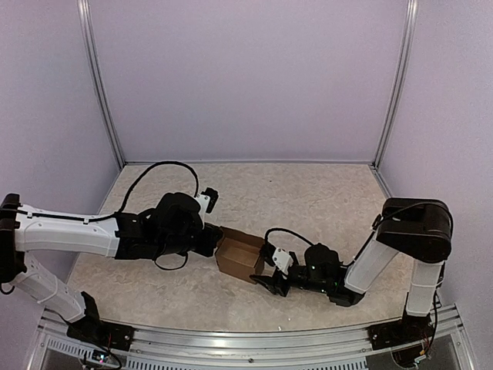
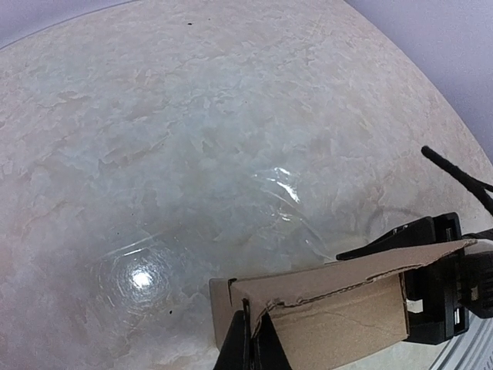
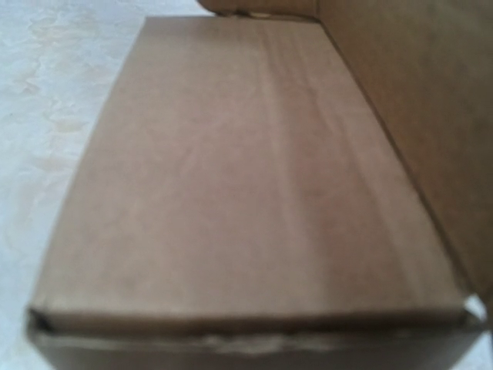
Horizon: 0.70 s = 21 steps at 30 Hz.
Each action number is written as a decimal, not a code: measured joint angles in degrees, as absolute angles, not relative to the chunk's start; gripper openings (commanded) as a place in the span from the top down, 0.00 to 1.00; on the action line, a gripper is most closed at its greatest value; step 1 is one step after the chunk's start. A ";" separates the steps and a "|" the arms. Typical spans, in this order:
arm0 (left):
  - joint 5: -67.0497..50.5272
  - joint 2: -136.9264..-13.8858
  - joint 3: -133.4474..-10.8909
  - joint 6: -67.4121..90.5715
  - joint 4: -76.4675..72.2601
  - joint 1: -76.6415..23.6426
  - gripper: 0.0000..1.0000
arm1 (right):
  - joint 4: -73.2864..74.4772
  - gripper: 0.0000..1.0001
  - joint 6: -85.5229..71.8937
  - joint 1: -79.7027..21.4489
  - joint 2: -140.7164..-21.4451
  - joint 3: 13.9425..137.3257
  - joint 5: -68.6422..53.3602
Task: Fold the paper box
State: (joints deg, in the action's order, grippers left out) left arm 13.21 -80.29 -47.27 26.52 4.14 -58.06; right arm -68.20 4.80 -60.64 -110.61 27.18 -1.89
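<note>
Left pincer (image 1: pixel 212 240): pressed together at the box's left wall. In its own wrist view the dark fingers (image 2: pixel 248 343) appear to nip the cardboard edge.
Left-side risk: the hold looks thin and close to a corner, so a sideways tug could tear the ragged edge or let the wall slip free.
Paper box (image 1: pixel 240 253): a low open box near the middle of the table (image 1: pixel 308 193), between the two arms, its walls up and its top not closed.
Box risk: one raised panel (image 2: pixel 339 308) leans rather than standing square, so a push off the crease could buckle it or collapse the corner.
Right pincer (image 1: pixel 268 283): looks spread, at the box's near right corner. Its own camera shows only a blurred cardboard panel (image 3: pixel 246 177), so I cannot tell whether it touches the box.
Right-side risk: it is working almost blind at this range. A push here could slide the light box across the smooth table instead of folding it, pulling against the left hold.
</note>
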 measured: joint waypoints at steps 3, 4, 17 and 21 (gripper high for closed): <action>13.82 -80.68 -47.64 26.76 4.25 -58.28 1.00 | -68.77 0.81 4.58 -60.64 -110.98 27.18 -1.83; 13.96 -80.84 -47.90 26.81 4.51 -58.33 1.00 | -68.93 0.81 4.56 -60.64 -111.04 27.18 -1.78; 14.61 -82.13 -50.37 28.21 7.20 -58.61 1.00 | -70.24 0.80 4.14 -60.88 -111.87 27.18 -1.02; 14.61 -82.17 -51.11 28.27 8.49 -58.63 1.00 | -70.39 0.80 4.19 -61.10 -111.96 27.20 -0.64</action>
